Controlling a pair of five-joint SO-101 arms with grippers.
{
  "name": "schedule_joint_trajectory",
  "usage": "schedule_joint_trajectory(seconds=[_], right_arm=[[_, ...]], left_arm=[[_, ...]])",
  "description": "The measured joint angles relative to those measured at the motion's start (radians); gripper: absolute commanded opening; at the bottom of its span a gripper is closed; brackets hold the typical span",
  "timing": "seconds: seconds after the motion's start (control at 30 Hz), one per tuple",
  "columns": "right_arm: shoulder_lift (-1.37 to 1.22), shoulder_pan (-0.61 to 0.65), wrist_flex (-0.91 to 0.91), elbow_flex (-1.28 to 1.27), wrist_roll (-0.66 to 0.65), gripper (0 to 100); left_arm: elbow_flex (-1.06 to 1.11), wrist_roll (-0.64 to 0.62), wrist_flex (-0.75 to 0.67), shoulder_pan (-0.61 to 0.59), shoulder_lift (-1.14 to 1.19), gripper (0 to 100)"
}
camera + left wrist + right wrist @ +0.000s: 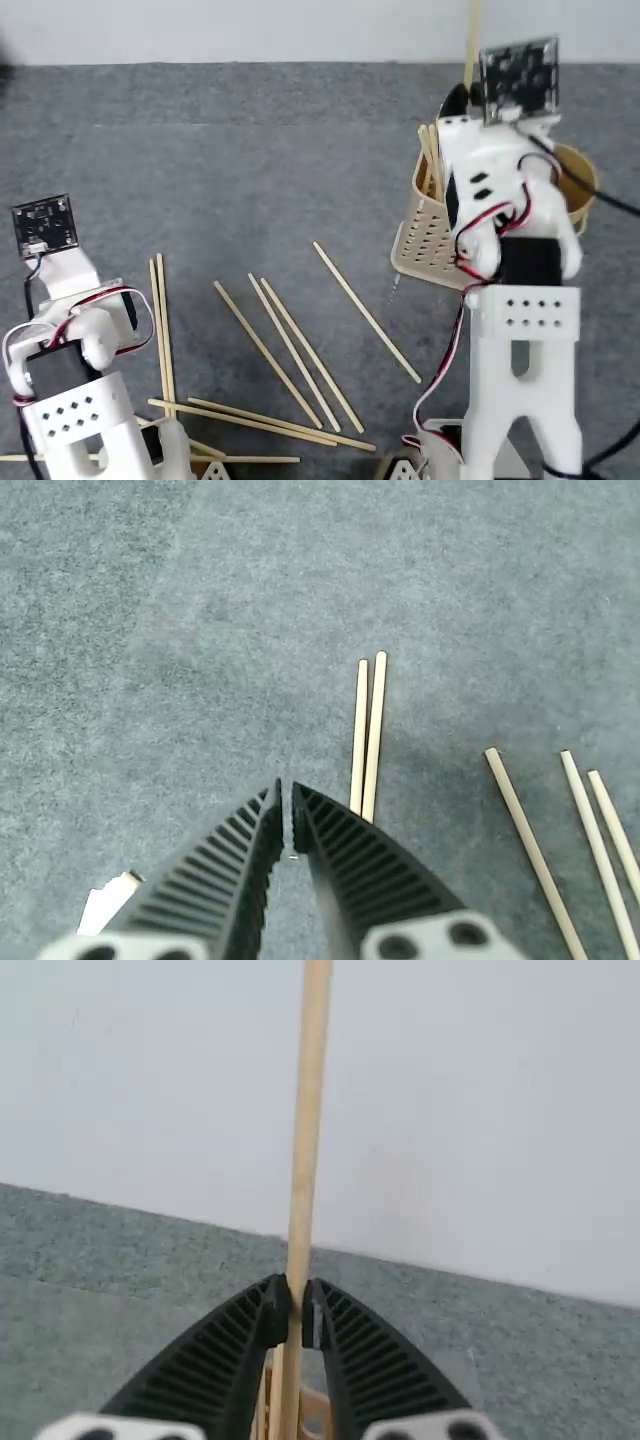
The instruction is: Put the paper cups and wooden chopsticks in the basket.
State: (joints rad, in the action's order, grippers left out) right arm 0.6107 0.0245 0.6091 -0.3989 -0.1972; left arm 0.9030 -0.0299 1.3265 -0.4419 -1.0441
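My right gripper (290,1305) is shut on a wooden chopstick (305,1140) that stands upright between its fingers, above the beige slotted basket (425,240). That chopstick (471,40) sticks up past the arm in the high view. Other chopsticks (432,160) lean inside the basket, and a brown paper cup (580,185) sits partly hidden behind the arm. My left gripper (286,805) is shut with nothing in it, low over the carpet beside a pair of chopsticks (367,730). Several more chopsticks (290,350) lie scattered on the grey carpet.
A single chopstick (365,310) lies diagonally just left of the basket. More chopsticks (250,420) lie crosswise near the front edge by the left arm's base (80,420). A pale wall (480,1110) rises behind the carpet.
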Motion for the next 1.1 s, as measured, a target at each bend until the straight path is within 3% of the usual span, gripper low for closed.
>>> schedule_joint_trajectory(seconds=[0.1,0.23,0.4,0.73,1.0,1.1], right_arm=[[0.035,-0.002,-0.014,-0.025,0.000,18.1],[0.087,0.002,0.055,-0.017,0.000,13.1],[0.153,0.049,0.288,0.049,0.002,0.4],[0.219,0.245,0.787,0.014,0.000,0.8],[0.222,0.331,0.724,-0.324,0.092,0.9],[0.222,0.334,0.635,-0.422,0.124,0.9]], left_arm=[[0.000,0.000,0.000,0.000,0.000,2],[0.000,0.000,0.000,0.000,0.000,2],[0.000,0.000,0.000,0.000,0.000,2],[0.000,0.052,-0.015,0.057,0.002,2],[-0.124,0.114,-0.017,0.086,0.299,2],[-0.210,0.153,-0.017,0.086,0.474,8]])
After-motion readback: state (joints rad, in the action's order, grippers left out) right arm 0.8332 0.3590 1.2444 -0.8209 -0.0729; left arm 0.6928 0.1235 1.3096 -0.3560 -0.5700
